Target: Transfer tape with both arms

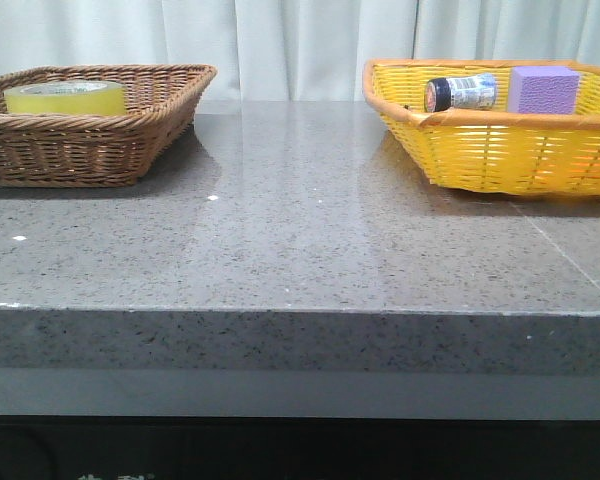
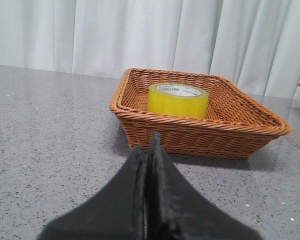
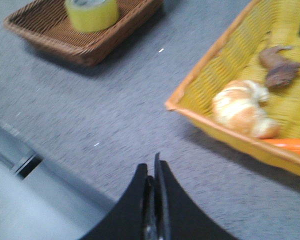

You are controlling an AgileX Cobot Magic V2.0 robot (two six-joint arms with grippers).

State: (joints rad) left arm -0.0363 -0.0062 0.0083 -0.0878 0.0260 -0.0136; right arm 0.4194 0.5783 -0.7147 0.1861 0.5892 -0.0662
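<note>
The tape (image 1: 65, 97), a wide roll of translucent yellow with a pale printed core, lies flat inside the brown wicker basket (image 1: 130, 125) at the back left of the table. The left wrist view shows the tape (image 2: 178, 99) in the brown basket (image 2: 190, 135) a short way beyond my left gripper (image 2: 151, 145), whose jaws are shut with nothing between them. My right gripper (image 3: 152, 167) is also shut and empty, above the table near its front edge, far from the tape (image 3: 91, 13). Neither arm appears in the front view.
A yellow wicker basket (image 1: 500, 155) at the back right holds a dark-capped jar (image 1: 460, 93) and a purple block (image 1: 543, 88). The right wrist view shows a bread roll (image 3: 242, 109), a brown toy animal (image 3: 280, 67) and an orange item (image 3: 290, 146) in it. White curtains hang behind.
</note>
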